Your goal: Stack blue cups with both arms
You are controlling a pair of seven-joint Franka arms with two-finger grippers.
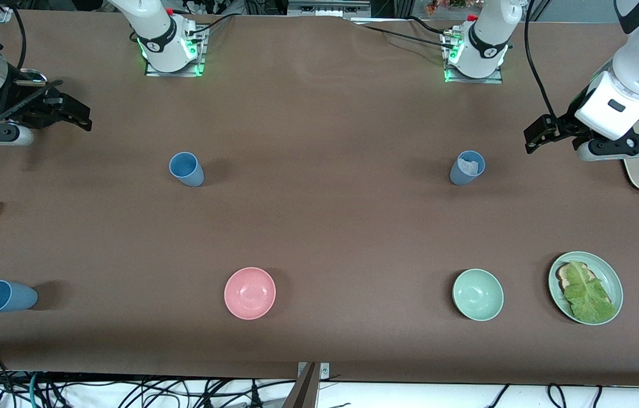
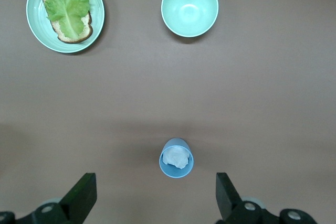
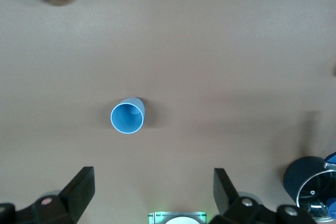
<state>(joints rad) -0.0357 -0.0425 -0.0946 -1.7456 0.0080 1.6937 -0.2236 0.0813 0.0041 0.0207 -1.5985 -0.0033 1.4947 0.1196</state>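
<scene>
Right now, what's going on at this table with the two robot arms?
Nothing is held yet. The left gripper and the right gripper hang open at their own ends of the table. Two blue cups stand apart: the sky blue cup, empty, and the grey-blue cup with something white inside. A third blue cup lies on its side.

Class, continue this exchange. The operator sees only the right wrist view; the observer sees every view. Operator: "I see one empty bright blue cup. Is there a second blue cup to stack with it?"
Observer: Yes, a duller blue cup stands toward the left arm's end of the table.
Operator: Is it empty too?
Observer: No. The left wrist view shows something white inside it.
Operator: Is the left arm holding anything?
Observer: No. The left gripper is open and hovers over that end of the table.
</scene>
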